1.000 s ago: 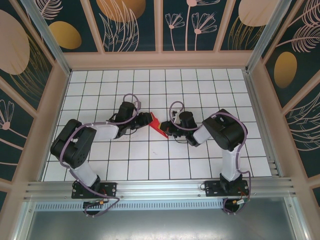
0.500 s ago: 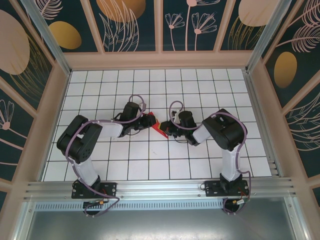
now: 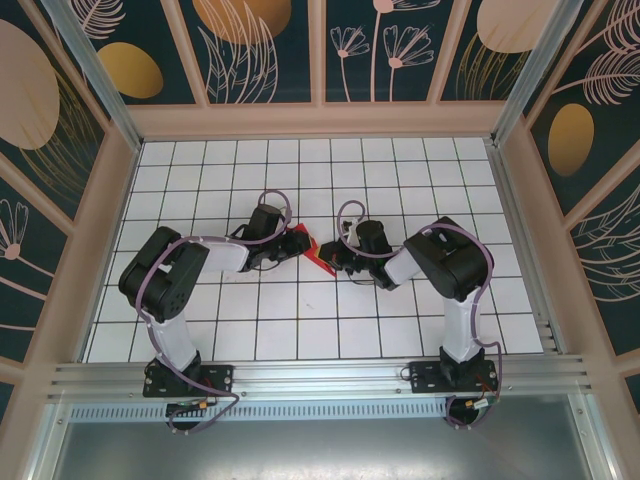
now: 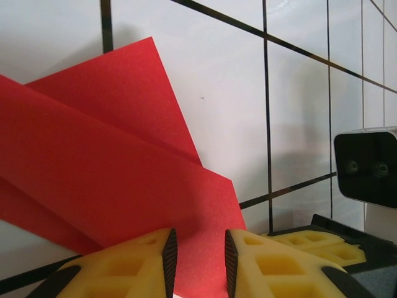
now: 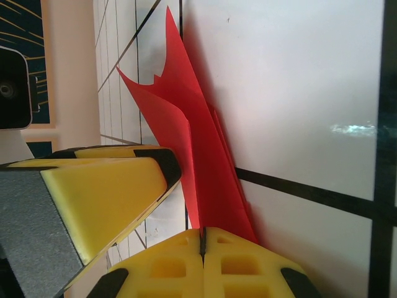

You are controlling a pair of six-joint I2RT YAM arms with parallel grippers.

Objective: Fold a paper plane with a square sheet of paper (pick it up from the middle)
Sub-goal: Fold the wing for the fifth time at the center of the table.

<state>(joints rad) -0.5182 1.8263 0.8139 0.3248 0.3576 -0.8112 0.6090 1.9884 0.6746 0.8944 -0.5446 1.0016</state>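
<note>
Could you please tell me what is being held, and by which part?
The right gripper pinches the folded red paper by the end nearest it, jaws shut. The left gripper has its jaws apart around another edge, apparently clamping nothing.

The paper is thin and matt red, with a fine grainy surface and sharp creases. The left gripper has matt yellow plastic fingers moulded with square hollows, and dark, rubbery-looking strips line their inner faces. The right gripper is made the same way. The table is smooth, white and slightly glossy, with a streak of reflected light and black grid lines. The arms have smooth black and white plastic shells and lilac cables. The rail is brushed metal. The walls are matt printed panels in pale wood-look frames.
</note>
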